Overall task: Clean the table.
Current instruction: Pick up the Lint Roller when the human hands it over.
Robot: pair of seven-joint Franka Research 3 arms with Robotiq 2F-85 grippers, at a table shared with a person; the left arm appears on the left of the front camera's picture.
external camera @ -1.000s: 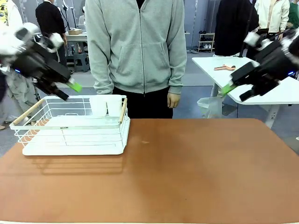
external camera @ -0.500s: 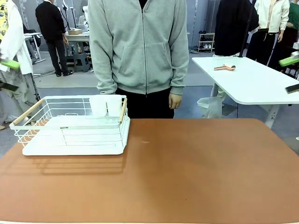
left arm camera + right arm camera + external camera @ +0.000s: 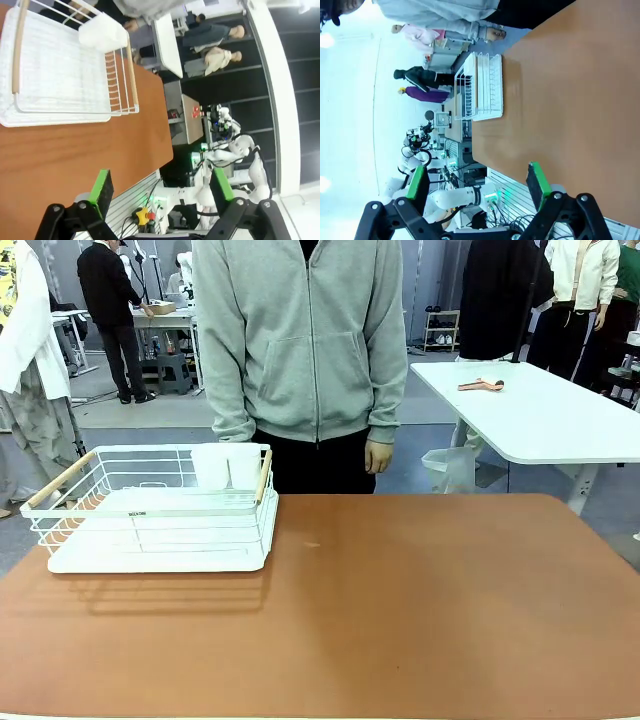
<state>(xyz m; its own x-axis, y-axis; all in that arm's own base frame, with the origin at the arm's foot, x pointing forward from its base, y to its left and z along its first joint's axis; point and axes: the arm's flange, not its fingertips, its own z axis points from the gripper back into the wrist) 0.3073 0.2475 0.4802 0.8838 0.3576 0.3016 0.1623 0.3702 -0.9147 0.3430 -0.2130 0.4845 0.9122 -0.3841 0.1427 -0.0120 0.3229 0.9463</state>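
Our left hand (image 3: 161,184) and right hand (image 3: 476,181) are spread wide, empty; we should scan the smooth reddish-brown table (image 3: 420,610) for leftovers.

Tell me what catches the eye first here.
A white dish rack stands on the left part of the reddish-brown table. A person in a grey hoodie stands at the far side. The left gripper and right gripper are open, holding nothing.

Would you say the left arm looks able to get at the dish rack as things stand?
Probably yes: the left pincer is open, holds nothing, and looks over the table at the dish rack, with nothing between.
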